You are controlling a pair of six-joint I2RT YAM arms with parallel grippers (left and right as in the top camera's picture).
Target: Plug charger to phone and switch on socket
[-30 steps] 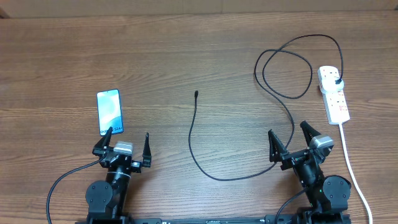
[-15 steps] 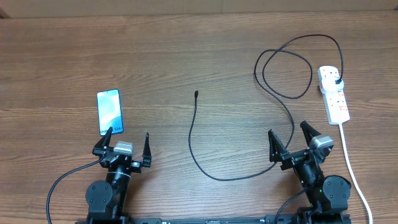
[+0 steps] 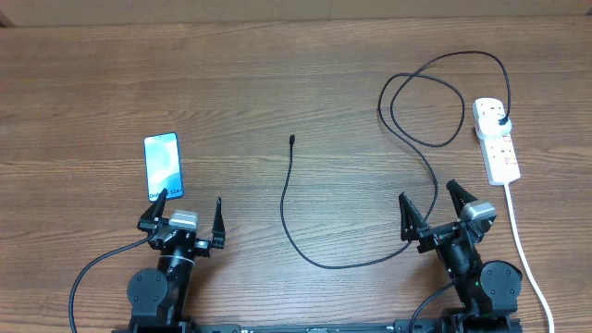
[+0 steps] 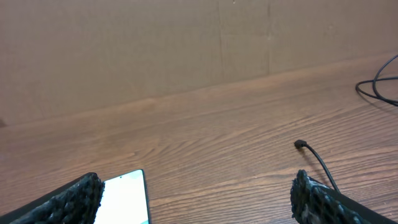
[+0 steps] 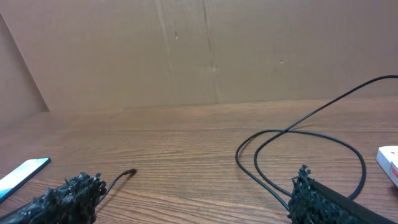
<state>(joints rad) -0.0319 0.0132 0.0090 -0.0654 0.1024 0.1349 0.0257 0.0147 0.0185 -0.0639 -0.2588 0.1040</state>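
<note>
While parked at the table's [image 3: 277, 74] near edge, gape wide and hold nothing: left gripper [image 3: 191, 197] just in front of phone [image 3: 163, 166], right gripper [image 3: 425, 191] near socket [image 3: 496, 139], charger [image 3: 284, 190] plugged into it, connector tip [image 3: 292, 140] loose mid-table.

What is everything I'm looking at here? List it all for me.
table: one, brown wood, under everything
wall: one, brown, behind the table
phone: one, light blue screen, lying flat on the left
charger: one, black, tip at centre, loops right, plug in the socket
socket: one, white with red marks, far right
cord: one, white, runs from the socket to the near edge
left arm: one, black, near edge by the phone, jaws open
right arm: one, black, near edge by the cord, jaws open
</note>
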